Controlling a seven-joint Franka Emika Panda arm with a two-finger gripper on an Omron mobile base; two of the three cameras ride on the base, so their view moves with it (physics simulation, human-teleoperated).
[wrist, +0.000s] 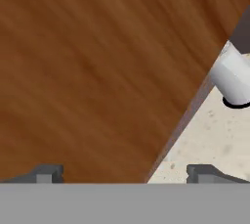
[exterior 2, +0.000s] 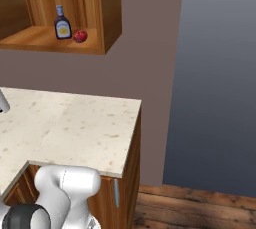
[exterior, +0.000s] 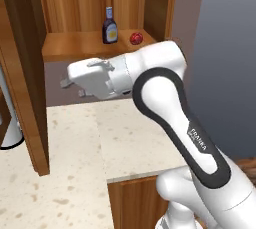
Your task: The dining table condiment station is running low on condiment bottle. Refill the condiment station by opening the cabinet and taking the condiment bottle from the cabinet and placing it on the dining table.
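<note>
The cabinet [exterior: 75,48] stands open, and its door [exterior: 22,73] is swung out to the left. On its wooden shelf stands the condiment bottle [exterior: 110,26], dark with a pale blue cap and a yellowish label; it also shows in the right base view [exterior 2: 62,23]. My gripper [exterior: 65,83] hangs below the shelf and points left at the door. It is open and holds nothing, well short of the bottle. In the hand view the gripper [wrist: 129,174] faces the door's brown inner face [wrist: 88,71] at close range. The dining table is out of view.
A small red round fruit [exterior: 135,38] lies just right of the bottle. Below runs the speckled L-shaped worktop [exterior: 130,138] with wooden base cupboards. A white cylindrical object [wrist: 234,78] stands on the worktop past the door's edge. A grey wall [exterior 2: 215,73] is at the right.
</note>
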